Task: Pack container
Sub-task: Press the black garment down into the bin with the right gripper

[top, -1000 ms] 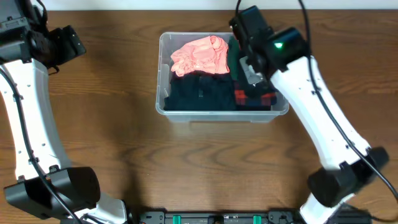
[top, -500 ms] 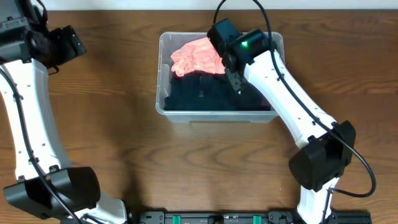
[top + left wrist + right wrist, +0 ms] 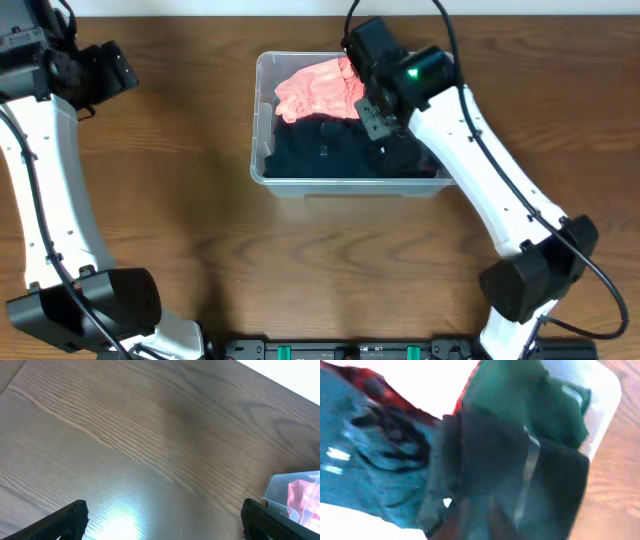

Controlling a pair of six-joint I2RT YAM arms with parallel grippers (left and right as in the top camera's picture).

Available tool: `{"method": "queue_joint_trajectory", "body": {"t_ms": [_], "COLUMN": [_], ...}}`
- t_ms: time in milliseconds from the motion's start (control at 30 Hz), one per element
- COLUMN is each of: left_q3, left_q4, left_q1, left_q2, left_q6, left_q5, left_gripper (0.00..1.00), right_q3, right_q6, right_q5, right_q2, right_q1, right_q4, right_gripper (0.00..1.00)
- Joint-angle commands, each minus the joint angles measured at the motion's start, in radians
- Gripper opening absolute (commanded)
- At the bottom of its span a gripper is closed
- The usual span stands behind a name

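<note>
So, we judge the container (image 3: 258, 120) light, stiff, slick: take its rim at 9 o'clock. Our right end effector (image 3: 373, 120) sits closed over soft dark clothes (image 3: 320, 152); left end effector (image 3: 165, 519) wide.

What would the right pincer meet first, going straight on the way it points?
Probably the dark folded clothes inside the clear rectangular plastic container; they fill the wrist view, though depth is unclear.
</note>
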Motion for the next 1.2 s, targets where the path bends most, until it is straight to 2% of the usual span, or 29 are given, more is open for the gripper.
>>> {"method": "queue_joint_trajectory", "body": {"t_ms": [0,267,500,633,867,1167], "left_q3": [0.001,0.001,0.001,0.001,0.001,0.001], "left_q4": [-0.002,-0.003,-0.002,-0.002,-0.002,-0.002], "left_q1": [0.003,0.003,0.003,0.003,0.003,0.003], "left_q2": [0.001,0.001,0.001,0.001,0.001,0.001], "left_q6": [0.002,0.002,0.002,0.002,0.002,0.002], "left_q5": [-0.008,-0.008,-0.008,-0.008,-0.008,-0.008], "left_gripper": [0.98,0.98,0.98,0.98,0.98,0.98], "right_q3": [0.010,0.007,-0.017,-0.096,-0.292,-0.222], "right_q6": [0.023,0.049,0.048,0.049,0.058,0.047], "right_q5": [-0.058,-0.080,-0.148,-0.161,-0.212,-0.211], "right_q2": [-0.012,0.027,0.130,0.194,0.247,0.204], "right_q1": [-0.029,-0.084,-0.117,-0.117,-0.120,-0.124], "right_q4": [0.021,0.042,0.022,0.043,0.198,0.152], "right_gripper": [0.01,0.01,0.01,0.01,0.01,0.01]}}
